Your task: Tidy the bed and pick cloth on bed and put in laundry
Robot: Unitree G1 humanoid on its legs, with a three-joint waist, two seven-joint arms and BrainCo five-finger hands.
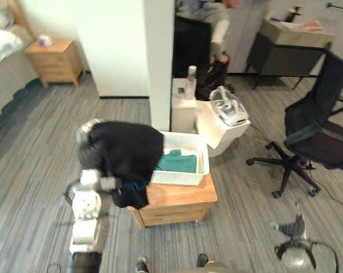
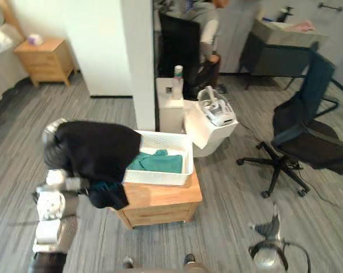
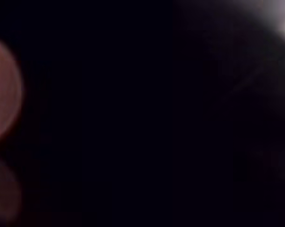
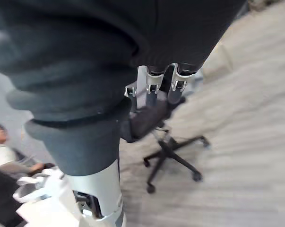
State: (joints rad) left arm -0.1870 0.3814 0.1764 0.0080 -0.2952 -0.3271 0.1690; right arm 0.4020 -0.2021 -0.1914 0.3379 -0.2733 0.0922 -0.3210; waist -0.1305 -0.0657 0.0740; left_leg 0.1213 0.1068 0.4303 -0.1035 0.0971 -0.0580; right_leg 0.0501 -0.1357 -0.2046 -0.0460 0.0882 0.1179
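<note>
Black cloth (image 1: 125,149), teal cloth (image 1: 177,162) and white basket (image 1: 180,177) against a honey-brown wooden bench (image 1: 180,198); the floor (image 1: 34,159) is grey with fine pale streaks, the office chair (image 1: 322,142) black, the nightstand (image 1: 54,60) light wood.

Black cloth (image 1: 125,152): you'll see it bunched, held in the left gripper at the left side of the white laundry basket (image 1: 185,177), with one fold hanging past the edge of the wooden counter (image 1: 180,199). Teal cloth (image 1: 177,162): folded, lying inside the basket.
</note>
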